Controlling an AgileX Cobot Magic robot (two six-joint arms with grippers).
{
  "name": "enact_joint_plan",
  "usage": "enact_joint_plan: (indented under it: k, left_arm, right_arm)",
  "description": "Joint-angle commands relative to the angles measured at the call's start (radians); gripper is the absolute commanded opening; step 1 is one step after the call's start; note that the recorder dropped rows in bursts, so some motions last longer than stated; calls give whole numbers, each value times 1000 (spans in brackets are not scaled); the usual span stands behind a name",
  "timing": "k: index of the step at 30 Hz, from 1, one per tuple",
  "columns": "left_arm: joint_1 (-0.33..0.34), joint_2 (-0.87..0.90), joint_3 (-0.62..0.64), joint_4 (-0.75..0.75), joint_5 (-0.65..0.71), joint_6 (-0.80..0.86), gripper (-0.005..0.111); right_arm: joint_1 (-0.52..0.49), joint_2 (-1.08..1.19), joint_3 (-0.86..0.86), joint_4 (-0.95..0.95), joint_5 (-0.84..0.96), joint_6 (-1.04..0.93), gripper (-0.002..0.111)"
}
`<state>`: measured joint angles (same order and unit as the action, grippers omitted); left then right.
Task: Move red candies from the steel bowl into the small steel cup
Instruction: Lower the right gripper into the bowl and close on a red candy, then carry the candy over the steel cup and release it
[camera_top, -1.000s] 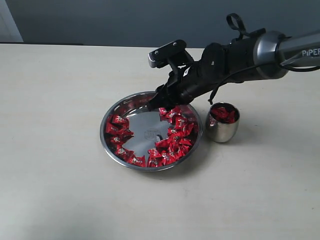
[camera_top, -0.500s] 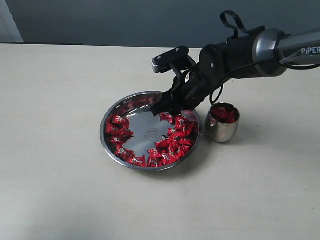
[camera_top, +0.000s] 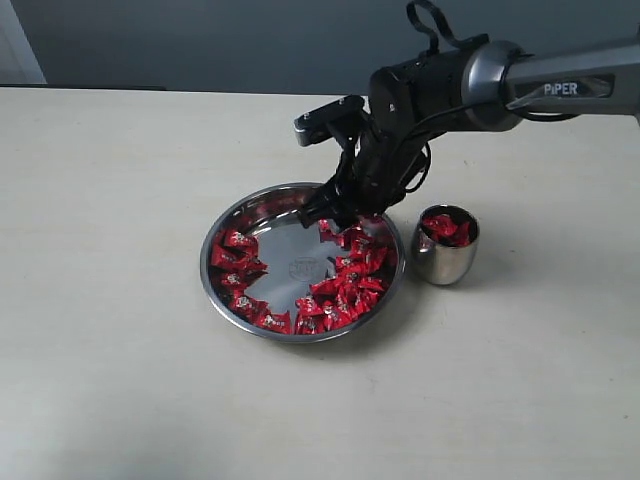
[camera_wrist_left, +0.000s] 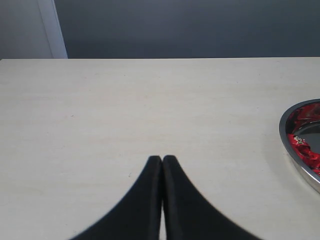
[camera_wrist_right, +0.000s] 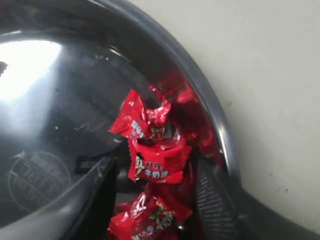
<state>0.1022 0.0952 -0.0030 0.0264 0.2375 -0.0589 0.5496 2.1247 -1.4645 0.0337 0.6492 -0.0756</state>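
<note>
My right end effector (camera_top: 328, 208) is down in the bowl (camera_top: 206, 262), near the rim on the cup's half. Its fingers (camera_wrist_right: 97, 192) are spread w/ a few candies between them, not pinched, a gap on each side. The left end effector (camera_wrist_left: 162, 161) is pressed together, holding nothing, held high, well away from the bowl.

The other candies (camera_top: 345, 285) lie in a ring along the bowl's wall, thick toward the cup (camera_top: 445, 262), thinner opposite, and the centre is bare. The cup stands just beside the bowl, not touching, w/ a few reds already in it.

Handling, my guess: light, crinkly foil, slick on steel, so one will skate or squirt out if nipped by a twisted end. Better to close across the fat middle. The wrapper gives, and the sweet inside is prob. hard. Neighbours touch it, so a 2nd may ride up.

Poorly seen: from outside, my wrist covers the tips. The wrist cam shows only part of each finger, so I can't tell if they touch the bowl floor. Some red by the wall may be reflection, not candy.
</note>
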Motion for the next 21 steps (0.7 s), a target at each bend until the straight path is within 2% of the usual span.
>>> enact_joint_plan:
  k: [1, 5, 7, 8, 9, 10, 14, 21]
  left_arm:
    - [-5, -7, 3, 2, -4, -2, 0]
    - [-5, -7, 3, 2, -4, -2, 0]
    - [-5, -7, 3, 2, -4, -2, 0]
    - [-5, -7, 3, 2, -4, -2, 0]
    - [-5, -7, 3, 2, -4, -2, 0]
    - [-5, -7, 3, 2, -4, -2, 0]
    - [-5, -7, 3, 2, -4, -2, 0]
    - [-5, -7, 3, 2, -4, -2, 0]
  right_arm:
    - [-3, 26, -7, -17, 1, 2, 48]
    - [-3, 40, -7, -17, -37, 2, 48]
    - [-3, 43, -7, -17, -50, 2, 44]
    - [-3, 45, -7, -17, -52, 2, 39]
    - [-3, 45, -7, -17, -52, 2, 28]
    - [-3, 45, -7, -17, -52, 2, 22]
    - [-3, 35, -7, -17, -41, 2, 1]
    - [-1, -145, -7, -17, 76, 4, -1]
